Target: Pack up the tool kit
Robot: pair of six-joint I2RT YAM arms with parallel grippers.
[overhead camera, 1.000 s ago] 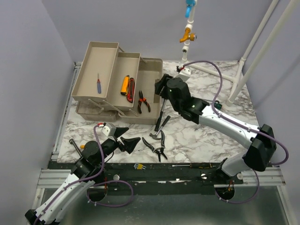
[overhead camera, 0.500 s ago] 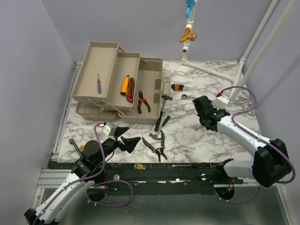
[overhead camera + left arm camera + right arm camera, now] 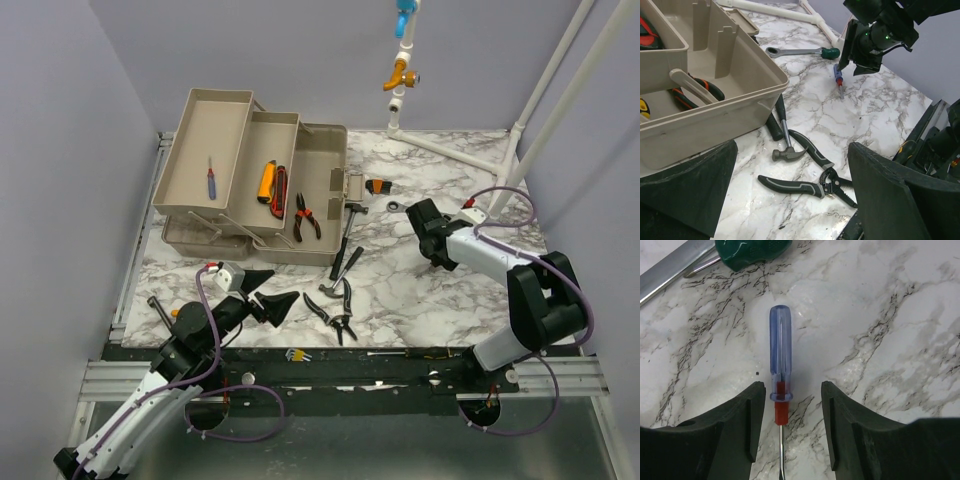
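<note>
The beige tool box (image 3: 322, 150) stands open at the back left, its trays folded out. My right gripper (image 3: 791, 401) hangs low over the marble, open. A small screwdriver (image 3: 779, 371) with a clear blue handle and red collar lies flat between its fingers, touching neither. The left wrist view shows the same screwdriver (image 3: 838, 77) under that gripper (image 3: 852, 57). In the top view the gripper (image 3: 424, 232) hides it. My left gripper (image 3: 795, 200) stands wide open and empty near the front edge, just short of the black-handled pliers (image 3: 810, 182).
A hammer (image 3: 345, 243) leans by the box front, with a green-handled ratchet wrench (image 3: 800, 51) behind it. The trays hold a small screwdriver (image 3: 210, 181), an orange knife (image 3: 266, 181) and red pliers (image 3: 306, 219). Hex keys (image 3: 297, 354) lie at the front edge.
My right arm swung away from the tool box to the right side of the table and came down over the blue screwdriver, its jaws narrowing slightly. The left arm stayed put.
</note>
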